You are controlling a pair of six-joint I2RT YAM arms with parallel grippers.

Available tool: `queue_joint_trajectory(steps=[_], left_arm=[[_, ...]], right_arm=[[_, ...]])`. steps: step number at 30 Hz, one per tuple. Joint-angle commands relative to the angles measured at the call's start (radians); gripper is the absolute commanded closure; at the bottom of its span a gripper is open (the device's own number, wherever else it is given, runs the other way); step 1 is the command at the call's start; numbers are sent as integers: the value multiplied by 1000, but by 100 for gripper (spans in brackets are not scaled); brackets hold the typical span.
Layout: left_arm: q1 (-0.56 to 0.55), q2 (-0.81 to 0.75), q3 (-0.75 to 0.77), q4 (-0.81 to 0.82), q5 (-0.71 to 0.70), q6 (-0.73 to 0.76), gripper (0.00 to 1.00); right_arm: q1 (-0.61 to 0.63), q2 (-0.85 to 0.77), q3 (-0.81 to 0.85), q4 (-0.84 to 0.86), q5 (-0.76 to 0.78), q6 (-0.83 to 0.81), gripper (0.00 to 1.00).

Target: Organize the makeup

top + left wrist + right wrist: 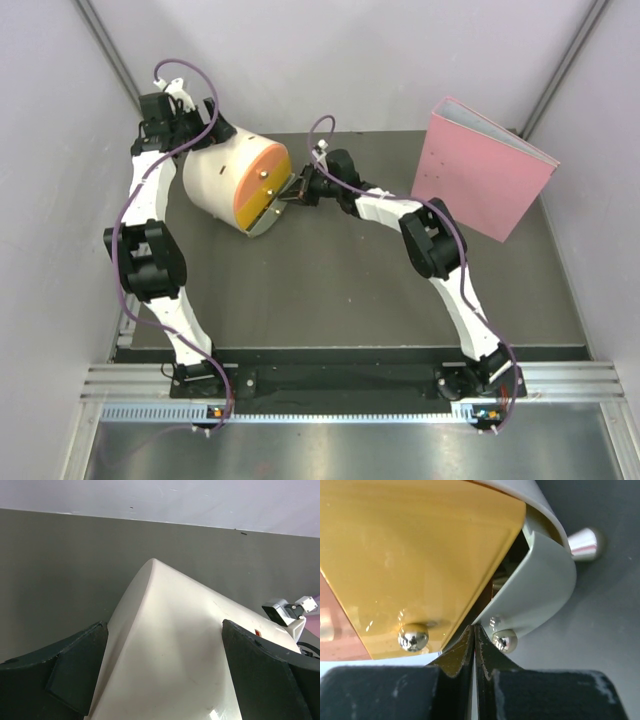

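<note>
The makeup is out of sight in every view, while the right gripper (474,631), fingers pressed together, sits at the seam between the cream drawer box's (222,172) orange-yellow front (415,555) and its slightly open grey drawer (540,592), and the left gripper (164,626) is spread around the box's back.

The makeup is hidden. Only a pale glossy sliver (501,577) shows inside the drawer (540,580) gap, just above the right gripper (474,632). Too little shows to identify it.

my left arm (148,195) and right arm (385,207) wear white shells broken by black joint blocks; i see a purple cable (178,63) looping along each, and the fingers (265,680) are matte black, faintly scuffed.
</note>
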Motion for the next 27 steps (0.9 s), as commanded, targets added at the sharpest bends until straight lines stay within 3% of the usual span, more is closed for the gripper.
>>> queue_joint_trajectory(steps=[1,16,27], left_arm=[[-19,35,-22,-203,-12,58,1],[-20,32,-25,-205,-10,60,1],[-19,28,-33,-199,-13,57,1]], right_arm=[[45,43,92,15,2,14,100],[51,90,130,105,-26,66,100],[25,-100,-103,225,-38,23,100]])
